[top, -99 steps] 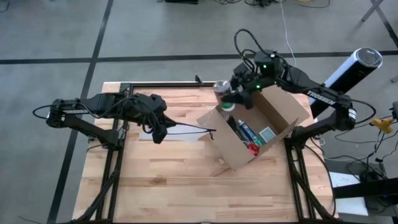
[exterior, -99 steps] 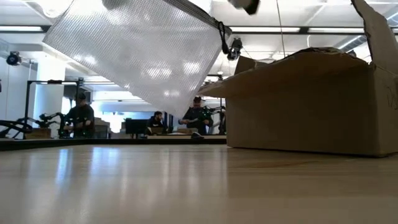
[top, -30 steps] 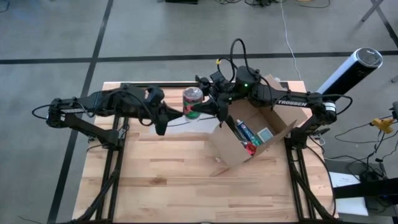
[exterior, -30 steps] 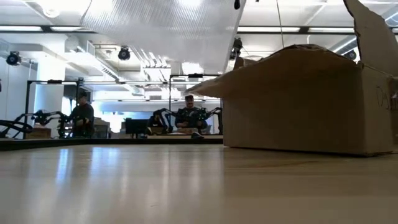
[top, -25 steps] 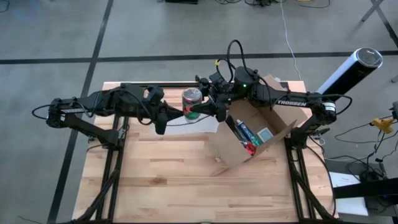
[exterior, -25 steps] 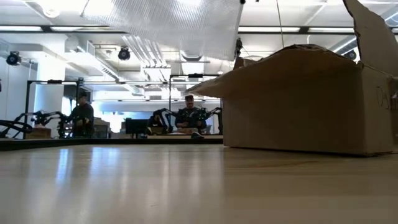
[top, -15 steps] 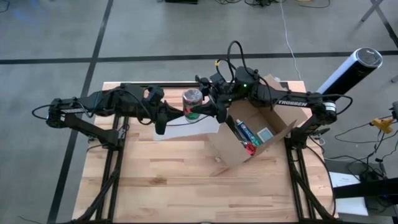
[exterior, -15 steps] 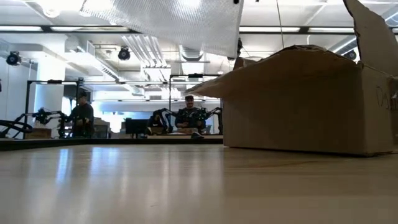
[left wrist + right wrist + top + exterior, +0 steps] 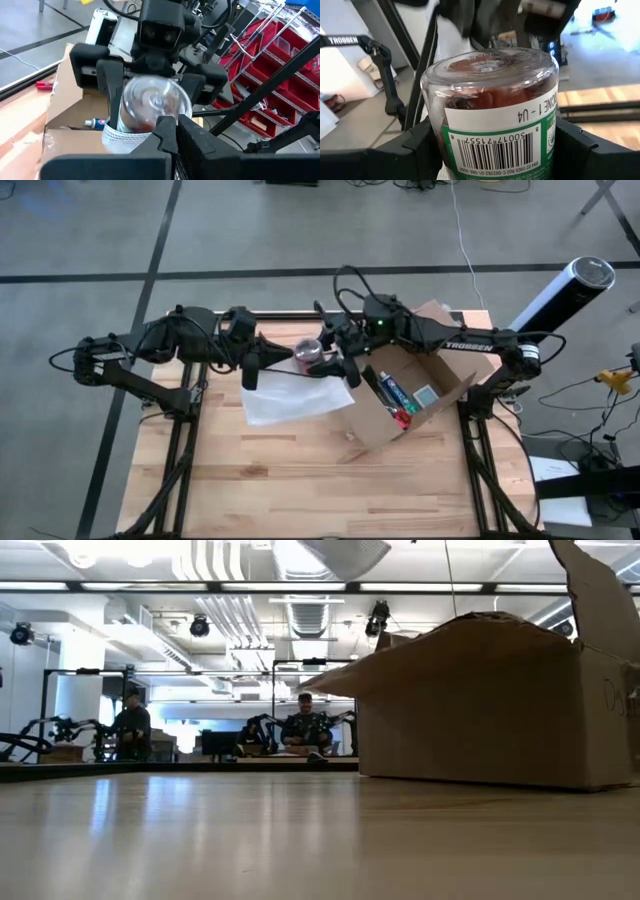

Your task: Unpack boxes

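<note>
Holding a clear glass jar with a green label [image 9: 312,357], the right gripper [image 9: 327,360] has its fingers spread wide around it. Facing it, the left gripper [image 9: 262,363] is pinched tight on a see-through mesh pouch [image 9: 295,397]. Just beside them sits the open brown cardboard box [image 9: 412,392], with small packets inside.

Two black jointed arms with looping black cables, white "TROSSEN" lettering, a small green indicator light.

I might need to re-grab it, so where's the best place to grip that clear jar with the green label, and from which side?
Grip the clear jar at its labelled middle, coming from the side so the fingers close across the round body. The right gripper holds it that way now, while the left gripper pinches the zip pouch.
</note>
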